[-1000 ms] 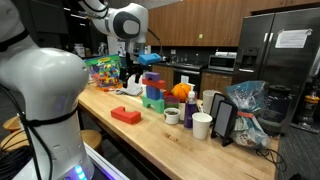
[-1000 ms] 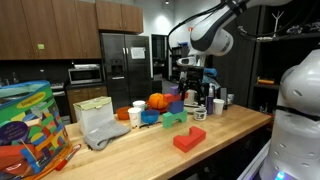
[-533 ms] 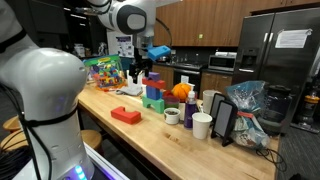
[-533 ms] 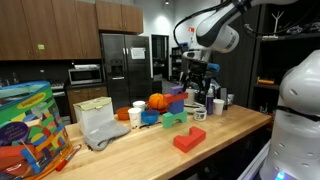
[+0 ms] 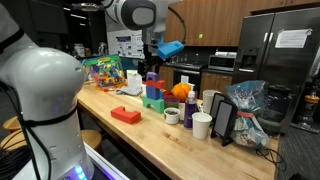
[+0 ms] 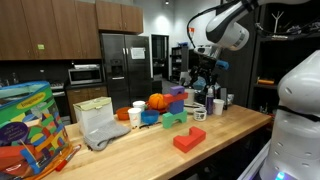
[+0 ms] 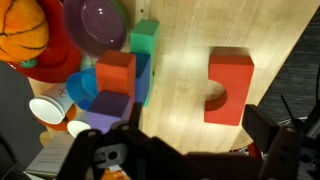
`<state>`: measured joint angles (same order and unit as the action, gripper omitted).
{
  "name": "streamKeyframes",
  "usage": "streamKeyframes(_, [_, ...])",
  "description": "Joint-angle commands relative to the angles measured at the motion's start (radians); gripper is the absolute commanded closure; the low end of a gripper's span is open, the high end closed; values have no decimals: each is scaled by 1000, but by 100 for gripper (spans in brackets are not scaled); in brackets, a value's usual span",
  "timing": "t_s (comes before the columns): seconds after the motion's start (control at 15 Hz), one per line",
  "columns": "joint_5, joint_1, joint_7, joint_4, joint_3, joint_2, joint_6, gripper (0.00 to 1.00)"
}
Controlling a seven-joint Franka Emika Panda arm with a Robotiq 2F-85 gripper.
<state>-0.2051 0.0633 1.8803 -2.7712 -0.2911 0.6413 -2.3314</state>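
My arm points the gripper (image 5: 150,64) down above the block stack (image 5: 153,92), fingers spread and empty; the wrist view crops its body.

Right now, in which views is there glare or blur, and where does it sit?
Wrist view: bright glare runs down the wooden table between the stacked blocks and the red block; the jaws at the bottom edge look dark and soft. In both exterior views: the white robot body at the side of the picture looks about as sharp as the blocks on the table.
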Motion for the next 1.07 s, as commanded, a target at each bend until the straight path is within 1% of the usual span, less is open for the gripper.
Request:
streamKeyframes(0.0, [9,-29,25,-6,-27,37,-10,0])
streamKeyframes(0.13, [7,-37,17,-7,-27,43,-24,0])
streamKeyframes(0.2, [2,-26,8,1,-21,19,-7,0])
streamKeyframes(1.0, [3,-29,7,1,-23,25,-15,0])
